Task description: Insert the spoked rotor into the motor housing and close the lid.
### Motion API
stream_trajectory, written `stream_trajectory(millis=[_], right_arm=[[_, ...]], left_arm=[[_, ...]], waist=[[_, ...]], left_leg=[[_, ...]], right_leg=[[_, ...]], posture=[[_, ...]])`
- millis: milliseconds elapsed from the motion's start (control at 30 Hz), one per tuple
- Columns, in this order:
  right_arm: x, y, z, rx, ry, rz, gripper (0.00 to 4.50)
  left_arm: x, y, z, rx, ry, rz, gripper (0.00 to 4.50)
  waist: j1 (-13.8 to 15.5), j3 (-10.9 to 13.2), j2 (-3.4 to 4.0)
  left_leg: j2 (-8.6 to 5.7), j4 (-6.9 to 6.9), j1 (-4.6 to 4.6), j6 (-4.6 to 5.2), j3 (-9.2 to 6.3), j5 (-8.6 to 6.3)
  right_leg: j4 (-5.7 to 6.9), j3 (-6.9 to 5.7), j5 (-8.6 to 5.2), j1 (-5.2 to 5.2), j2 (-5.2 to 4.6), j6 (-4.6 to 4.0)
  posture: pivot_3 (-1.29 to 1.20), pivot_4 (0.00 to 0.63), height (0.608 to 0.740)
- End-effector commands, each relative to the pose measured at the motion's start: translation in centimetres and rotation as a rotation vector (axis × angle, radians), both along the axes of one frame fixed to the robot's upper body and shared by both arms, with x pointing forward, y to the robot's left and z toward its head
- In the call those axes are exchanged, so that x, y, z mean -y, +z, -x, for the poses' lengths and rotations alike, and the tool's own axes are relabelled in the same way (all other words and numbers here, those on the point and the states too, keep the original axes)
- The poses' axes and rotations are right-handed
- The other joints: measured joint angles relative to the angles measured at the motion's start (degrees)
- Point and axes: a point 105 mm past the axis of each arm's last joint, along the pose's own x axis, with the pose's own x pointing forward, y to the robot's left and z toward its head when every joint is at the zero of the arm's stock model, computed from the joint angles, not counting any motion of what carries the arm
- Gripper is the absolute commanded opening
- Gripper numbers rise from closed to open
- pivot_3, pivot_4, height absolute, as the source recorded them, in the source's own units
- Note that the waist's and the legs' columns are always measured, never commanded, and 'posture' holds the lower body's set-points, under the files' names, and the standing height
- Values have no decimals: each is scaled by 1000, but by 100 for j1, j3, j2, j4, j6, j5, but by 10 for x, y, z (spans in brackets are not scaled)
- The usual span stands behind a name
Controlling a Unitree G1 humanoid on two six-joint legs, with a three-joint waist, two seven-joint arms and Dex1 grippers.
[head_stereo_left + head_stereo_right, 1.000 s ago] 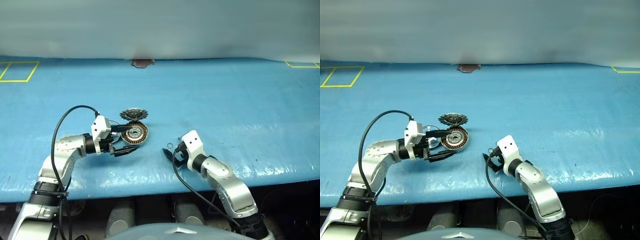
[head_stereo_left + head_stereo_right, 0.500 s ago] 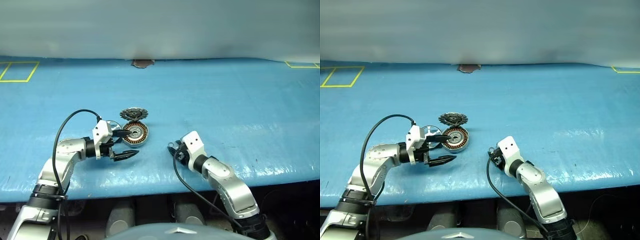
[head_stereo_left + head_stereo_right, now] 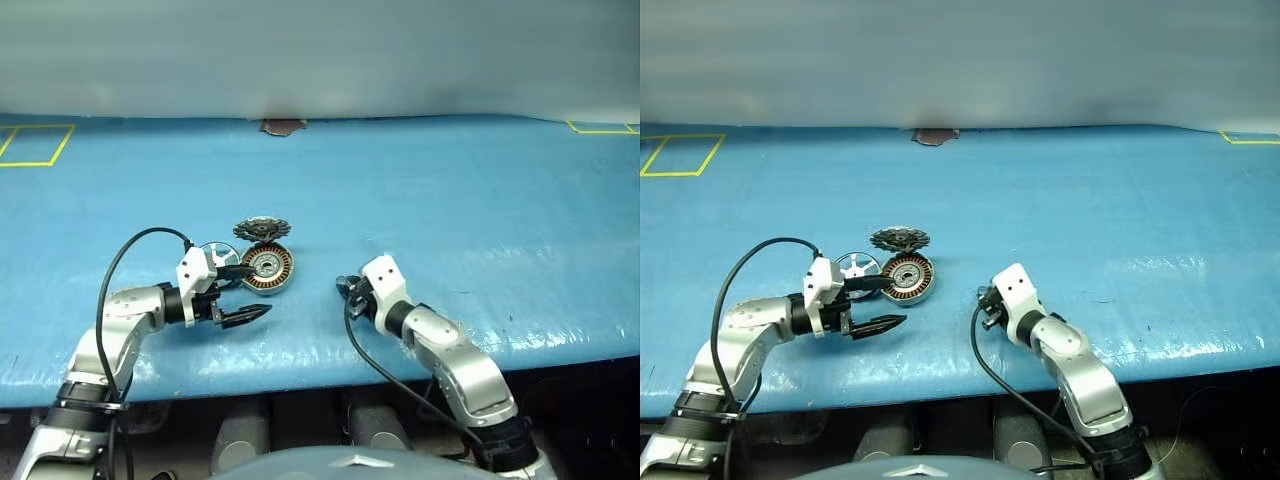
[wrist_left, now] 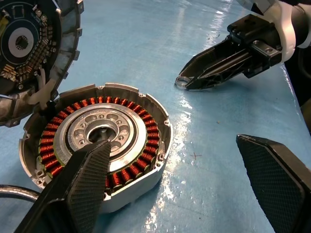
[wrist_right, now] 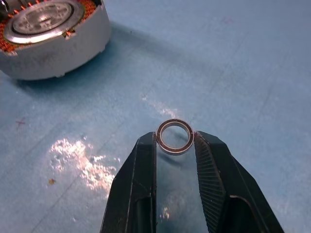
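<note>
The motor housing point(image 3: 267, 268), a disc with copper windings, lies on the blue table. The lid point(image 3: 262, 229), grey with a dark face, lies just behind it. The spoked rotor point(image 3: 856, 266) lies flat to the housing's left, partly behind my left arm. My left gripper point(image 3: 262, 291) stands open just in front of the housing, one finger point(image 4: 82, 184) reaching over its rim. To the right, my right gripper point(image 5: 175, 140) is shut on a small washer ring point(image 5: 175, 136), held just above the table. In the left wrist view the right gripper point(image 4: 181, 82) shows beyond the housing point(image 4: 136, 145) and lid point(image 4: 29, 43).
The blue table cover point(image 3: 450, 200) stretches wide to the right and back. Yellow tape marks sit at the far left point(image 3: 35, 143) and far right point(image 3: 600, 128) corners. A brown patch point(image 3: 283, 126) lies at the far edge. The table's front edge runs just below both arms.
My right gripper has shut on the washer ring. My left gripper has drawn back from around the housing, uncovering the rotor.
</note>
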Motion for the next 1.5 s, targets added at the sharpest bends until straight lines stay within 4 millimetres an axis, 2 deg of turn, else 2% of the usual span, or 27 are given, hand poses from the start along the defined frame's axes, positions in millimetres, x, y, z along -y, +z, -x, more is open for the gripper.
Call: stream_trajectory(millis=[33,233,333,433,800,1100,1500], right_arm=[[-21,35,-1,105,79,-64,758],[-50,56,0,159,208,-79,758],[-69,55,4,149,296,-80,758],[-80,48,1,126,333,-76,758],[-98,42,-24,75,321,-157,758],[-112,32,-23,44,365,-139,758],[-112,16,-25,-32,339,-141,758]], left_arm=[[-7,7,1,22,26,-5,4500],[-14,13,0,47,73,11,4500],[-11,20,0,58,79,66,4500],[-12,20,1,57,84,61,4500],[-21,24,2,70,120,42,4500],[-23,23,5,73,141,41,4500],[-24,22,5,73,155,33,4500]], waist=[[-1,0,0],[1,0,0],[0,0,-1],[-2,0,-1],[-16,1,0],[-18,1,0],[-23,1,1]], left_leg=[[0,-1,0,0,-1,0],[-1,-2,-2,0,-1,0],[-1,-2,-2,0,-1,0],[-1,-2,-1,0,-1,0],[-1,-2,-2,0,-1,0],[-2,-6,-2,0,-1,0],[-1,-6,-1,0,-1,0]], right_leg=[[0,-1,0,1,0,0],[-3,-1,0,1,-2,0],[-2,-1,0,0,-2,0],[-2,-2,0,0,-1,-1],[0,-2,1,0,0,0],[0,-2,0,-2,0,-1],[0,-2,0,-2,0,-2]], posture=[[0,150,740],[0,150,740],[0,150,740],[0,150,740],[0,150,740],[0,150,740],[0,150,740]])
